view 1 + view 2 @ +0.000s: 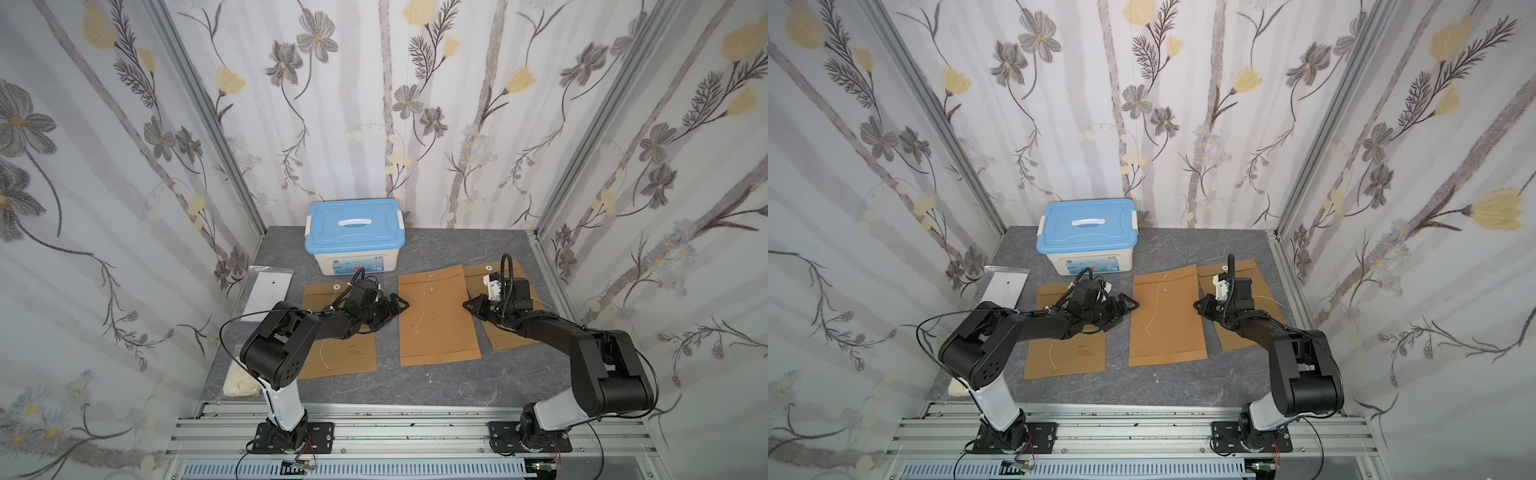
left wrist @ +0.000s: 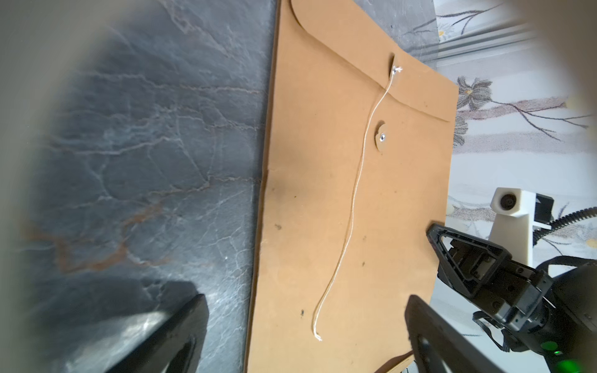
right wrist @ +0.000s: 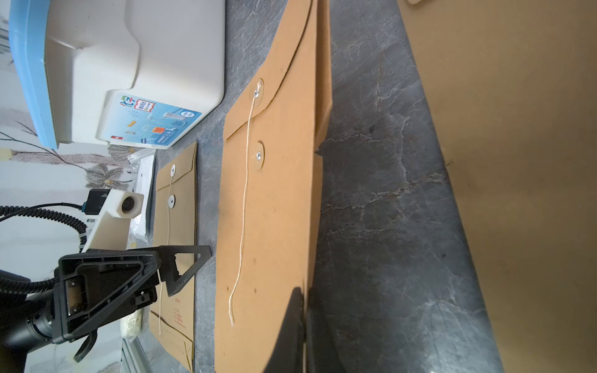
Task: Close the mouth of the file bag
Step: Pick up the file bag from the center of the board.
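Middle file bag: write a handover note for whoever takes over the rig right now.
Left gripper: open, empty, at the left edge of the middle file bag.
Right gripper: shut, tip at the bag's right edge. Whether it pinches the paper is unclear.
Done: the flap lies folded down over the mouth.
Left: the string lies loose down the bag's face and is not wound round the lower button. It has to be picked up and wound there.
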Tool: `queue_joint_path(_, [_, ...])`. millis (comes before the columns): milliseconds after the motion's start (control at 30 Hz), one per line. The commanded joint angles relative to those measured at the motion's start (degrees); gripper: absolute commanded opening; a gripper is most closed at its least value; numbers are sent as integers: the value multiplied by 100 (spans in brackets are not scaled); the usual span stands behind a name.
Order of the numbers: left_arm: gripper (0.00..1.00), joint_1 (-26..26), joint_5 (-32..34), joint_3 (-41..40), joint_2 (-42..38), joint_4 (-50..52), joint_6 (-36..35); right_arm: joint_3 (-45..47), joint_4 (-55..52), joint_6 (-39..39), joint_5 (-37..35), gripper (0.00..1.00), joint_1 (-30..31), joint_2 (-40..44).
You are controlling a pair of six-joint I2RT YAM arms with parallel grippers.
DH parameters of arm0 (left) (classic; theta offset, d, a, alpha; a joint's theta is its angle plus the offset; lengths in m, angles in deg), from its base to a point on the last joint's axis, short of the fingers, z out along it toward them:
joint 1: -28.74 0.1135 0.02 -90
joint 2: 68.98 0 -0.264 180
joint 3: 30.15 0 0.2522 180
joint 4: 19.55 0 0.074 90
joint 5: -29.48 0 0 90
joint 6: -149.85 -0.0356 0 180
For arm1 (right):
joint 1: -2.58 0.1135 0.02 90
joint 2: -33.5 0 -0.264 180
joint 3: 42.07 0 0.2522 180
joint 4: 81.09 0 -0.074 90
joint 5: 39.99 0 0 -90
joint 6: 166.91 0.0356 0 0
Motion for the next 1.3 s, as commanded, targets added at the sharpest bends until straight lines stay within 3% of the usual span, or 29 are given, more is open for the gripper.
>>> queue_joint_path(0, [98,46,-287,126,-147,-207,-388,11,368,114,380,0,-48,194])
queue_joint_path(333, [100,424,-806,218,-382,-782,-555,-214,-67,207,785,0,-255,1259])
queue_joint_path(767, [100,547,-1175,582,-247,-1503,-590,-320,-422,364,971,0,-291,2620])
queue_joint_path(933, [100,630,-1543,762,112,-2708,-152,-596,-551,583,1212,0,-282,2886])
queue_joint_path(1067, [100,639,-1768,1103,294,-2955,-91,-793,-530,774,1322,0,-215,3067])
queue_joint_path(1267, [99,634,-2017,1374,545,-4356,781,-1097,-693,821,1287,0,7,3202])
